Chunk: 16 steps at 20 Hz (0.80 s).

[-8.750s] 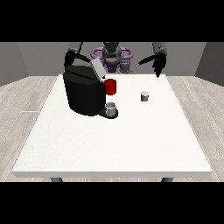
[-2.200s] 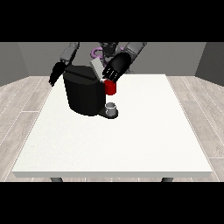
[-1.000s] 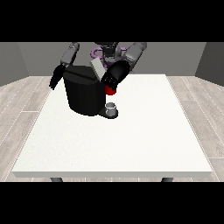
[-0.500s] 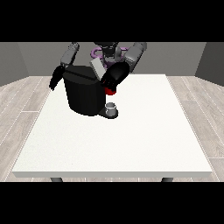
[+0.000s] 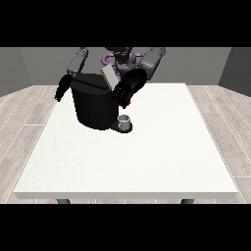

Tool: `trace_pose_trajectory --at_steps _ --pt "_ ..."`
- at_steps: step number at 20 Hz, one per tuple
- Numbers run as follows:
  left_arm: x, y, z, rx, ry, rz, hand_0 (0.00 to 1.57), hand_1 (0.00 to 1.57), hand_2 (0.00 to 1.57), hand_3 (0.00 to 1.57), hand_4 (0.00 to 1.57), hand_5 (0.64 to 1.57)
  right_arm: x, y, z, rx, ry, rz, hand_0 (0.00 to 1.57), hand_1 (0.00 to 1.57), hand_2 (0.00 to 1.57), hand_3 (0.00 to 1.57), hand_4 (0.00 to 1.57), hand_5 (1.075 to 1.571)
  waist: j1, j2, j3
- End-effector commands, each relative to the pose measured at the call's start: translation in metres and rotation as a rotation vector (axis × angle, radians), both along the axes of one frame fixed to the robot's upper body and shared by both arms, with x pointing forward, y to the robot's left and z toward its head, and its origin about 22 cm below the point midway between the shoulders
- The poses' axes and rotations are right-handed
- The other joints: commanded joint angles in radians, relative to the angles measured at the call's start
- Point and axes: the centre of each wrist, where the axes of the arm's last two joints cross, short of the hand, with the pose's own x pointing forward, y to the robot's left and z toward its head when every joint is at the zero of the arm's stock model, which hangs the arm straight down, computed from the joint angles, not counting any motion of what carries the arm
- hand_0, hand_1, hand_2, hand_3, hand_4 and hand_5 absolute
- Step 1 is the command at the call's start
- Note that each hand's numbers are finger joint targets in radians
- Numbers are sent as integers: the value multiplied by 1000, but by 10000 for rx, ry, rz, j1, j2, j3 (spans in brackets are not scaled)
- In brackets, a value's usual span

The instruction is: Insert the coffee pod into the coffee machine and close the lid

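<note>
Currently the black boxy coffee machine (image 5: pixel 95 105) is sitting on the big white surface (image 5: pixel 127 162), twd the back-left of the view, grey lid (image 5: pixel 109 77) tilting up/open. Small grey cup (image 5: pixel 125 120) is standing on its drip base. Hand at the view's right (image 5: pixel 128 88) is hovering at the machine's front-top corner, fingers curling down over the red part there (image 5: pixel 125 104); coffee pod itself isn't visible, can't tell where it is. Hand at the view's left (image 5: pixel 61 89) is hanging beside the machine's left edge, fingers can't tell.
</note>
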Motion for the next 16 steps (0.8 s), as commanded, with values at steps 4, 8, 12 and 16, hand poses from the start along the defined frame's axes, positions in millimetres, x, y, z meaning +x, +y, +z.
trace_pose_trajectory --at_steps 4,8,12,16 --pt "2 20 -26 8 293 469 0 0 432 326 0 1571 -1 -14 5 13 481 29 0 0 0 0 153 1571 132 -348 -29" --pt "4 2 -36 83 722 192 0 0 221 146 0 1571 -2 -21 -13 309 908 -475 0 0 0 0 0 1571 709 -840 -26" --pt "6 -10 -75 -595 2179 -36 0 0 0 52 0 1571 -25 -37 -65 460 1906 -915 0 0 0 0 0 1571 1320 -2118 -24" --pt "-1 -10 -133 -889 3335 -434 0 0 177 0 0 1571 -47 -46 -91 627 2585 -937 0 0 0 0 0 1571 1809 -3068 -28"
